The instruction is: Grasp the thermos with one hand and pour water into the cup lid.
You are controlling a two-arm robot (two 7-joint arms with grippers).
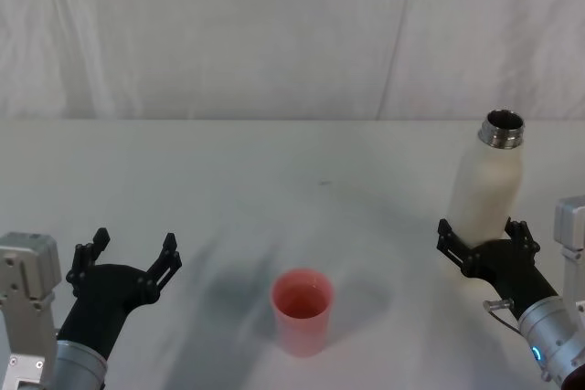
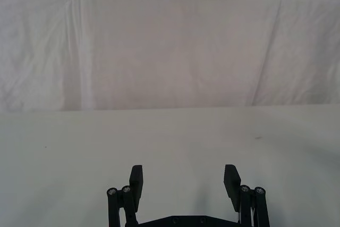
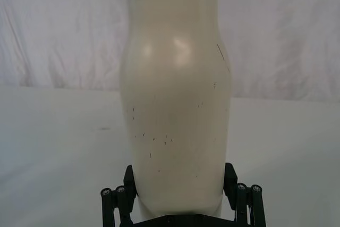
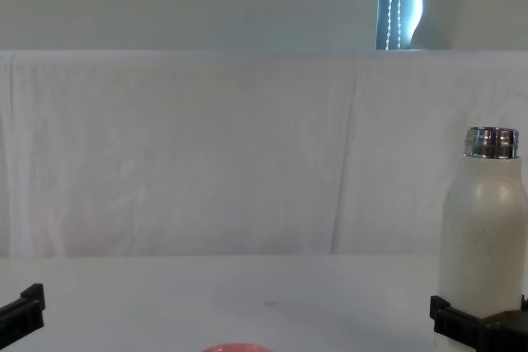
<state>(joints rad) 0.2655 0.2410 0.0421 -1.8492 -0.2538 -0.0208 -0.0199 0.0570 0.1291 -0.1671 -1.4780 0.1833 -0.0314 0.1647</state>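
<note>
The thermos [image 1: 489, 184] stands upright at the table's right, cream-white with an open steel neck; it also shows in the right wrist view [image 3: 175, 104] and the chest view [image 4: 483, 228]. My right gripper [image 1: 481, 235] is open, its fingers [image 3: 129, 178] flanking the thermos's lower body on both sides. The pink cup lid [image 1: 302, 310] stands open-side up near the table's front middle, its rim just visible in the chest view [image 4: 235, 347]. My left gripper [image 1: 134, 244] rests low at the front left, open with nothing between its fingers [image 2: 136, 176].
The white table [image 1: 274, 180] stretches back to a white cloth backdrop [image 1: 274, 34]. A small dark speck [image 1: 324, 183] lies mid-table. Bare surface separates the cup lid from the thermos.
</note>
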